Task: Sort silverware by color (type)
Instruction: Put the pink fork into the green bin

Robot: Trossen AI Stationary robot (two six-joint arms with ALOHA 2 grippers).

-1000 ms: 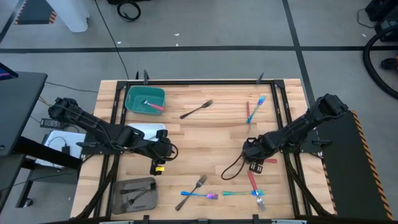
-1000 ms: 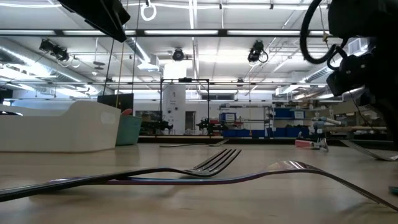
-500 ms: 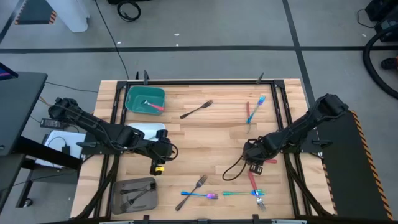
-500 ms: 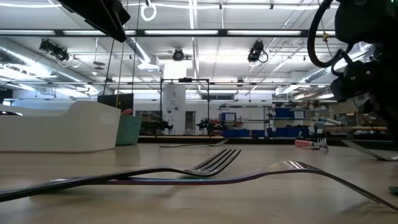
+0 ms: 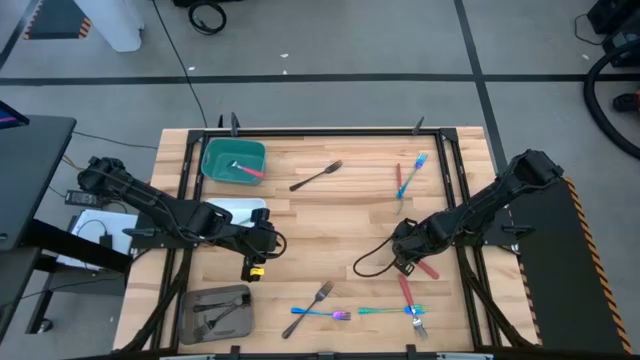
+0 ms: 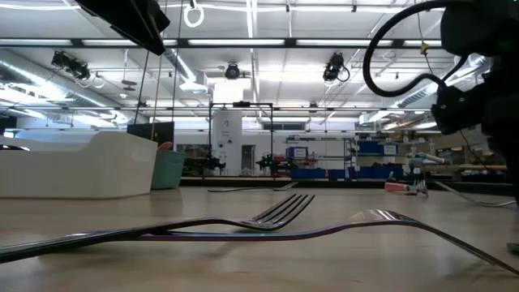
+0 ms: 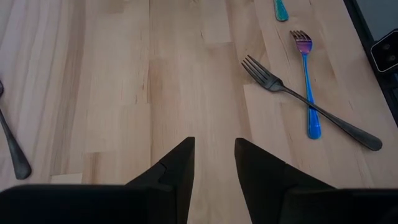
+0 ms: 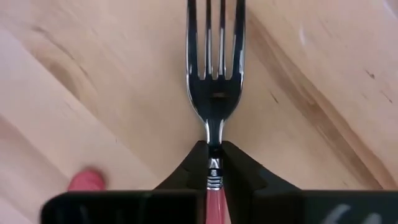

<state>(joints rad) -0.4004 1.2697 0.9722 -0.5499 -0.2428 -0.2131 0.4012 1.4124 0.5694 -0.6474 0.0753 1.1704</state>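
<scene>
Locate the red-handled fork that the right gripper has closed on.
In the high view the red-handled fork lies on the table's right side, pinched at its neck by the right gripper, just above the crossed red and teal utensils.

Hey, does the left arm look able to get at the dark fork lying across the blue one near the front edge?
Probably yes. The left pincer stands open above bare wood, and the dark fork lies uncovered across the blue fork with nothing in between.

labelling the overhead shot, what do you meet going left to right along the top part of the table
teal tray holding a red-handled utensil → dark fork → red utensil beside an iridescent blue fork
</scene>
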